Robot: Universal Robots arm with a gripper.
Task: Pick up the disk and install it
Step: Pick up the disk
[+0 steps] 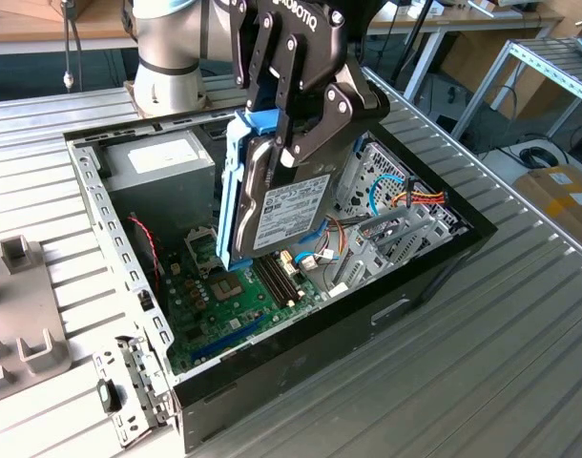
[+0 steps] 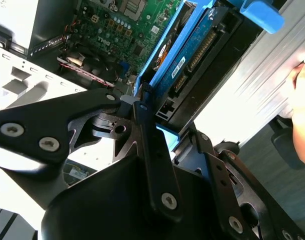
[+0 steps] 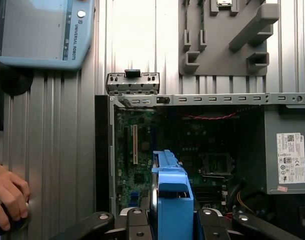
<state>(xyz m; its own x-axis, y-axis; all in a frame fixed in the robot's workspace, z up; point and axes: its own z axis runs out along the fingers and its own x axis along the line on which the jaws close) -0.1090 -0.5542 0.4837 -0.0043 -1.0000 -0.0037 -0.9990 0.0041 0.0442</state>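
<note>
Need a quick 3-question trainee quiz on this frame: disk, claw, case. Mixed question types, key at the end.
1. True or false: the disk is held on edge over the open computer case.
2. Multiple choice: the claw is A) open beside the disk, B) shut on the disk, C) shut on nothing.
3. Fill in: the plastic frame along the disk's edge is light ____.

Key: 1 true; 2 B; 3 blue.
</note>
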